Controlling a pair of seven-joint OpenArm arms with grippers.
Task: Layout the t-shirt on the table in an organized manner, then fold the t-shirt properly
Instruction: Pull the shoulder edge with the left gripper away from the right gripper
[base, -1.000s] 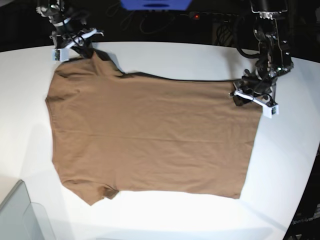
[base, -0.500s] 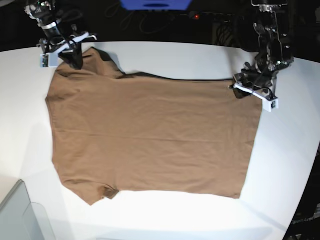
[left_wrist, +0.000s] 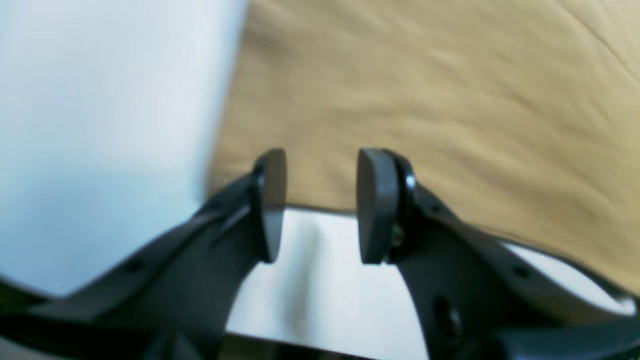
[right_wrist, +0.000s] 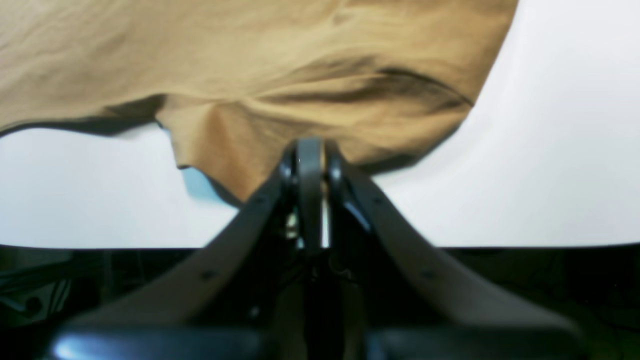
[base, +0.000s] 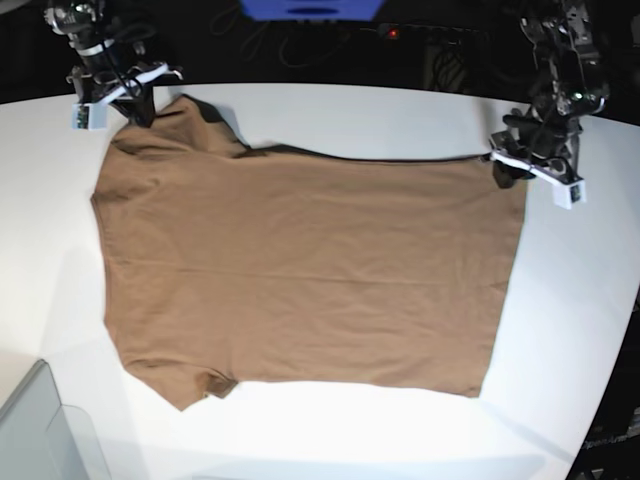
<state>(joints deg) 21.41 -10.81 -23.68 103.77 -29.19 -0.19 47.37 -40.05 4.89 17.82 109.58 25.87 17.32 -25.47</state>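
The brown t-shirt (base: 300, 270) lies spread flat on the white table (base: 380, 115), with its sleeves at the left and its hem at the right. My right gripper (base: 143, 106) is at the far sleeve. In the right wrist view the right gripper (right_wrist: 310, 152) is shut and empty above the sleeve's edge. My left gripper (base: 505, 170) is at the far hem corner. In the left wrist view the left gripper (left_wrist: 320, 205) is open and empty, just above the shirt's edge (left_wrist: 425, 90).
A grey translucent bin corner (base: 40, 430) sits at the front left. The table's curved edge (base: 600, 400) runs down the right side. A blue object (base: 310, 8) and cables lie behind the table's far edge.
My right gripper has moved left and back. My left gripper has moved right and back along the far hem corner.
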